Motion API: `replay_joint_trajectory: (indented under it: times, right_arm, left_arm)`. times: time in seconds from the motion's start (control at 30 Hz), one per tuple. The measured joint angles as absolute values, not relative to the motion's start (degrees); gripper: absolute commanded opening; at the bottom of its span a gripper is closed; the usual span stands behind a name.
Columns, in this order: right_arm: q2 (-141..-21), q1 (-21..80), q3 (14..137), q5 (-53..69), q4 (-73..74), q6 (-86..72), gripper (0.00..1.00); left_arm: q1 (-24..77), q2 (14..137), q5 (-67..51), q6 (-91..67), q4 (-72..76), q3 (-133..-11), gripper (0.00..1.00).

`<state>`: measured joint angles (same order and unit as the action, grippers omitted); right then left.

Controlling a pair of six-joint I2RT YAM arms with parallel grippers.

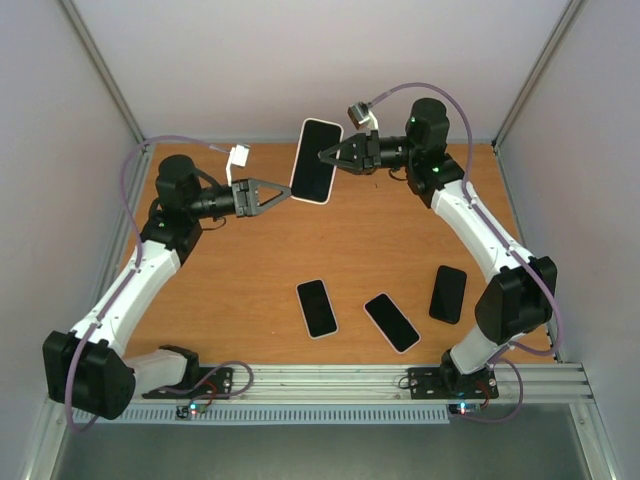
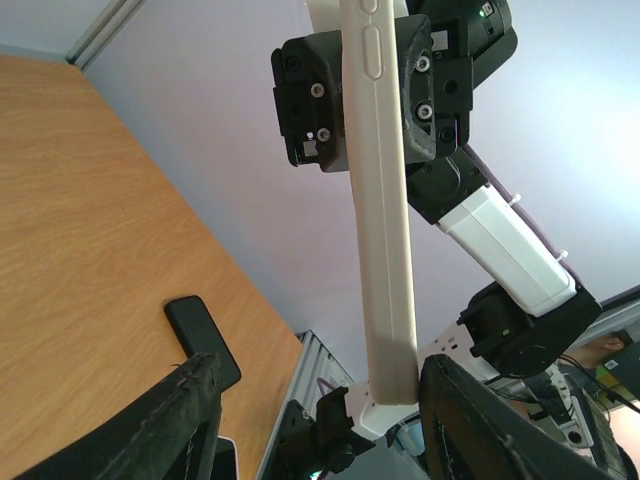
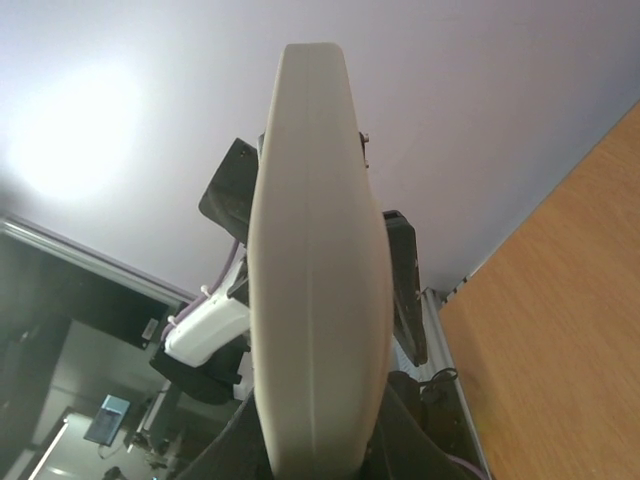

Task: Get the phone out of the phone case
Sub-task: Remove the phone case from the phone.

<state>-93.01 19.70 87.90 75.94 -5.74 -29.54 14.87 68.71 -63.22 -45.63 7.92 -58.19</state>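
The phone (image 1: 316, 160) is up in the air over the far half of the table (image 1: 250, 260), held between the 2 arms and not touching the wood. It's sitting in its white case (image 2: 385, 250), with the dark screen facing up toward the top camera and the long side tilted a bit, top end toward the back wall.

The right claw (image 1: 327, 157) is pinching it on the right-hand long edge, near the top end. From the left wrist cam you can see its 2 black pads clamped flat on either face of the case, right by the side buttons (image 2: 370, 50). The right wrist cam just gets a close-up of the case's rounded white edge filling the middle of the shot.

The left claw (image 1: 288, 192) is at the opposite lower-left corner. Its fingers are spread, with the bottom end of the case poking in between them. There's an obvious gap on 1 side, so it isn't squeezing the case.

Down on the table, well apart from all that, 3 more phones lie flat, screen up, in a loose row near the front: 1 (image 1: 316, 307), another (image 1: 391, 322) just right of it, and a dark one (image 1: 448, 294) furthest right.
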Motion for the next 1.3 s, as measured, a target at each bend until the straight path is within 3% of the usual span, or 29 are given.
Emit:
replay_joint_trajectory:
  times: [0.73,1.3]
  right_arm:
    - [-93.01,19.33,82.72,77.41,-31.44,-49.43,0.01]
    - [-93.03,19.38,82.11,77.82,-36.97,-53.32,0.01]
  left_arm:
    - [14.59,68.79,-62.83,-44.27,8.49,-59.31,0.52]
    - [14.66,69.45,-63.09,-43.09,7.57,-60.16,0.5]
